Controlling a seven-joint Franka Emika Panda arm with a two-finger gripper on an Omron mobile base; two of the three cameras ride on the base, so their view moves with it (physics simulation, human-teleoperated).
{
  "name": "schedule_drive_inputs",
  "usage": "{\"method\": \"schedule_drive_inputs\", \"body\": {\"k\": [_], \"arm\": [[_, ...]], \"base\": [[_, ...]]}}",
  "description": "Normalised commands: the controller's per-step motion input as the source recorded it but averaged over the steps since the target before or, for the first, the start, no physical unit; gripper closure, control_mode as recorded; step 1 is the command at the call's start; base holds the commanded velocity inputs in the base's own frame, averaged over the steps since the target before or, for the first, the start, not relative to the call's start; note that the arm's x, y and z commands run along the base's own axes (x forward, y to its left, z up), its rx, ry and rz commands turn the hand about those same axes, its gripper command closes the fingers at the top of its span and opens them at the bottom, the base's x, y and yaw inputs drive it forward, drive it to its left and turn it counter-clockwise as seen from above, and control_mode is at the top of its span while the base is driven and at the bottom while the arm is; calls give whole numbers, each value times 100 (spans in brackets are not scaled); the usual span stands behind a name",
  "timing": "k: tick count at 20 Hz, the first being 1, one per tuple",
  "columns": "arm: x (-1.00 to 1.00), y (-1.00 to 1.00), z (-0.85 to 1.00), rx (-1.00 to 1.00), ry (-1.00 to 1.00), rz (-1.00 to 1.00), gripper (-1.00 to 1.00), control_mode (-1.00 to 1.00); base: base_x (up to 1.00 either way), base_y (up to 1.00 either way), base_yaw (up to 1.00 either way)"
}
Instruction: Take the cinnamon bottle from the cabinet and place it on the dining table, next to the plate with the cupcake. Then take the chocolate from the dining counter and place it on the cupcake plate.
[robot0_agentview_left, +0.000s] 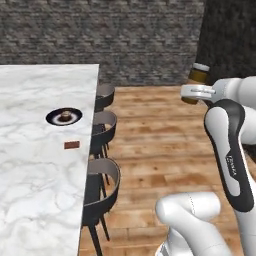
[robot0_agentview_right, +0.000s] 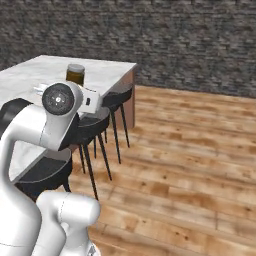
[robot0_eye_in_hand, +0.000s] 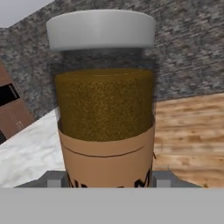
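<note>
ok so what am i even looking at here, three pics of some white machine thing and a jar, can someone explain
It is a rendered kitchen with a white robot arm on a driving base. Two pictures come from cameras on that base, behind the arm to its left and right. The third looks out from the arm's hand.

The arm's fingers are closed on the cinnamon bottle, a brown jar with a pale cap, held upright in the air. It also shows in the left base view and the right one.

On the white marble dining table lie a dark plate with a tiny cupcake, and nearer, apart from the plate, a small chocolate bar. Dark stools stand along the table's edge.
</note>
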Motion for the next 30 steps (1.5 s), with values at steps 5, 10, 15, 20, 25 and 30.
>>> {"method": "schedule_drive_inputs", "body": {"k": [5,10,15,20,25,30], "arm": [[0,0,0,0,0,0,100,100],[0,0,0,0,0,0,100,100],[0,0,0,0,0,0,100,100],[0,0,0,0,0,0,100,100],[0,0,0,0,0,0,100,100],[0,0,0,0,0,0,100,100]], "base": [[78,-32,19],[74,-34,22],[72,-32,25],[66,-27,36],[56,-24,50],[38,-20,68]]}}
